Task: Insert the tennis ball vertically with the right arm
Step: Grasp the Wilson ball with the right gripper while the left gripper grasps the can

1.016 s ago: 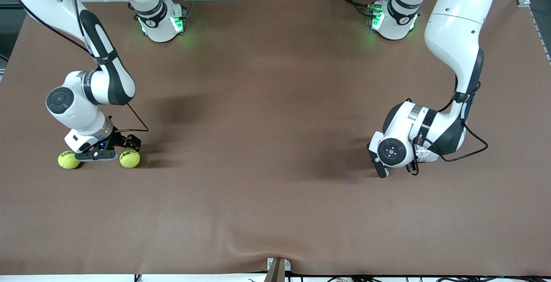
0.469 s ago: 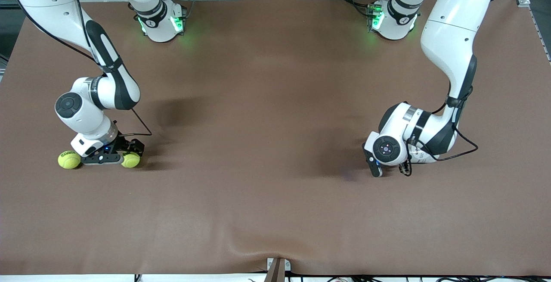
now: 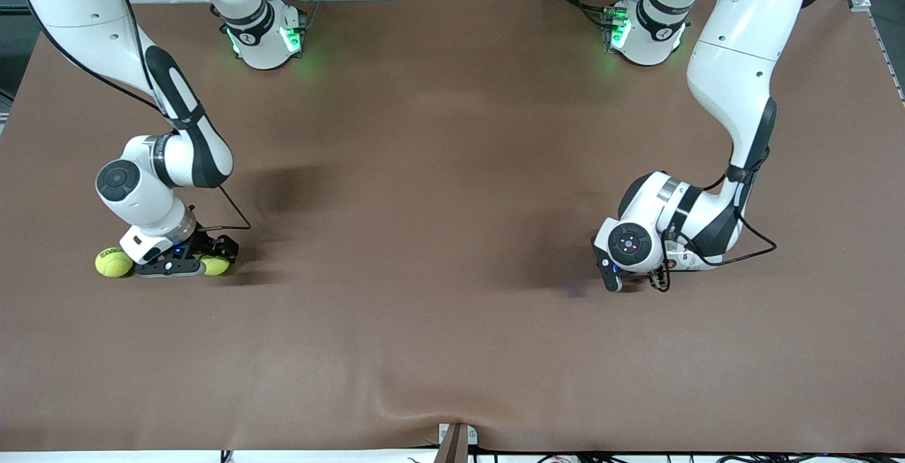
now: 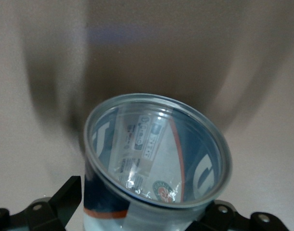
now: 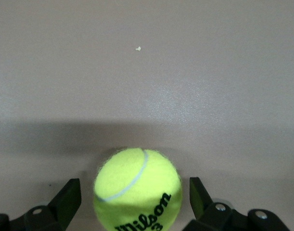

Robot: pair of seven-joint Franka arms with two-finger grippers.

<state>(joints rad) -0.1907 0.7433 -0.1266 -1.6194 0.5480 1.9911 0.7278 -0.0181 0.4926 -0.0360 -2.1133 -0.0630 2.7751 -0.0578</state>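
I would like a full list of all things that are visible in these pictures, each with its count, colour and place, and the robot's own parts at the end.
tennis balls: 2, yellow-green, on the table at the right arm's end; one lies free, the other lies between the right gripper's open fingers
ball can: 1, clear with a dark blue label, between the left gripper's open fingers, its open mouth showing in the left wrist view, nothing inside
table: 1, brown cover
right gripper: 1, black, low at the table, fingers on either side of a ball, not closed on it
left gripper: 1, black, toward the left arm's end of the table, open around the can
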